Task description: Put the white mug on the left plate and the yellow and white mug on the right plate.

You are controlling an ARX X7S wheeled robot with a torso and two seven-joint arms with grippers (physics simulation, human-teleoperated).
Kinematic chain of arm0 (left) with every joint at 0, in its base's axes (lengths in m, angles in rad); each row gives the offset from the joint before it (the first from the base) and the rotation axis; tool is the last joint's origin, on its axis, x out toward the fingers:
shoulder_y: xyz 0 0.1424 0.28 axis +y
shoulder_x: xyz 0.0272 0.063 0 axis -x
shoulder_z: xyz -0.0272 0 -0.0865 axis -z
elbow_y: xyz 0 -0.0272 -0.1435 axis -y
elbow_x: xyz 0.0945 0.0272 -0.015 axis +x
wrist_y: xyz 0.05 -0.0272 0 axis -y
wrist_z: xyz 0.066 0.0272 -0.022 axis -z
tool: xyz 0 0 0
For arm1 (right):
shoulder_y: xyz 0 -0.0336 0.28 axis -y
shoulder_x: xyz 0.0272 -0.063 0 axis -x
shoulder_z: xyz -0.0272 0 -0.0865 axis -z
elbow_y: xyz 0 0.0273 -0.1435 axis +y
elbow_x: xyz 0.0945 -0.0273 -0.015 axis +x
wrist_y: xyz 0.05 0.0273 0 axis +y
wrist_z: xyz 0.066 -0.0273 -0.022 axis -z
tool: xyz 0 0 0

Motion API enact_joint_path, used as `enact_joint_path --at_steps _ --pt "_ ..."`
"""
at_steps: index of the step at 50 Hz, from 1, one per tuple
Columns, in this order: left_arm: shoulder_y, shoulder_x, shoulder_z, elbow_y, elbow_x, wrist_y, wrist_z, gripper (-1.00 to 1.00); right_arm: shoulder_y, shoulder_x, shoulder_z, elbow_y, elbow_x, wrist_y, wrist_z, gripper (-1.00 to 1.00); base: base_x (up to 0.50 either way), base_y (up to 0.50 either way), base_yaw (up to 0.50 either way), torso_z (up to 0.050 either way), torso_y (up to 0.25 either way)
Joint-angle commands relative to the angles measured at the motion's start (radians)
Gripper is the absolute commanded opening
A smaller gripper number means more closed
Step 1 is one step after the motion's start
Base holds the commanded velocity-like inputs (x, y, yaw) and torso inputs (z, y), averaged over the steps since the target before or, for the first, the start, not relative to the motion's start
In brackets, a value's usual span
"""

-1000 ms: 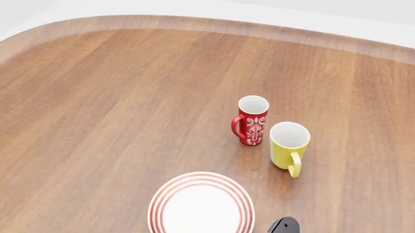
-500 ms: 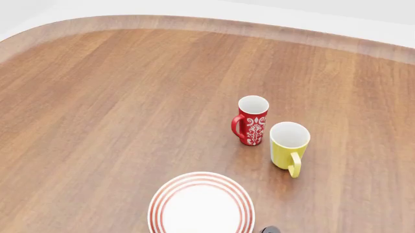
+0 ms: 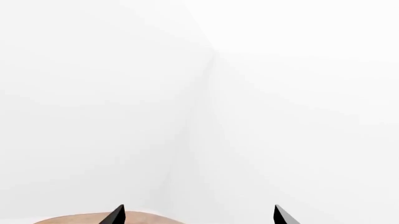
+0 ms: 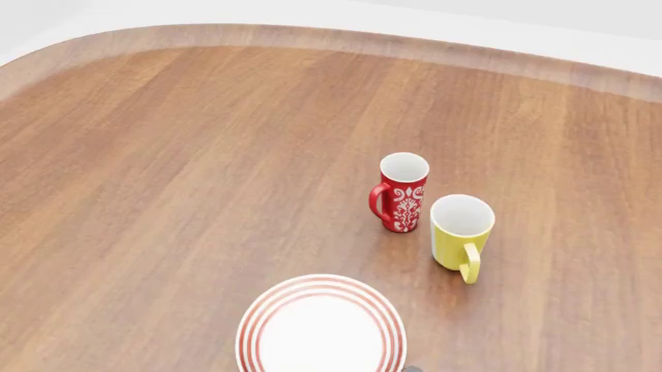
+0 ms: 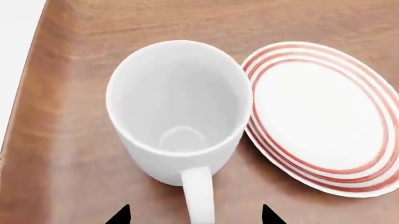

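White mug upright beneath spread right claw, handle between tips

On your tabletop the patterned mug stands just left of and behind the yellow mug; a plate lies nearer you, to their left. In the right wrist view the white mug stands upright beside the same plate

A broad wooden table with reddish-brown grain and a rounded, paler far edge fills the head view, and behind it stand plain white walls (meeting at a faint corner), evenly lit.
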Motion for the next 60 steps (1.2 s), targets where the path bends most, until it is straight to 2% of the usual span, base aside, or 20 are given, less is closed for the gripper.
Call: enact_joint_path --at_steps 1,38,39,52,60 --pt "0.003 0.000 0.005 -0.003 0.003 0.007 0.002 1.00 0.023 -0.022 -0.018 0.056 -0.014 -0.002 -0.010 1.00 0.00 0.00 0.00 0.000 0.000" --pt "0.016 -0.012 -0.002 0.005 -0.013 0.023 -0.007 1.00 0.049 -0.064 -0.057 0.181 -0.041 -0.050 -0.037 1.00 0.00 0.00 0.00 0.000 0.000" --pt "0.018 -0.012 -0.002 0.005 -0.013 0.024 -0.007 1.00 0.049 -0.065 -0.051 0.181 -0.032 -0.046 -0.040 -1.00 0.00 0.00 0.00 0.000 0.000" --pt "0.017 -0.015 0.000 0.003 -0.019 0.027 -0.009 1.00 0.034 -0.057 -0.056 0.158 -0.038 -0.064 -0.033 -1.00 0.00 0.00 0.00 0.000 0.000" --pt "0.013 -0.018 0.007 0.001 -0.021 0.024 -0.009 1.00 0.014 -0.023 -0.055 0.024 -0.014 -0.027 -0.027 -1.00 0.00 0.00 0.00 0.000 0.000"
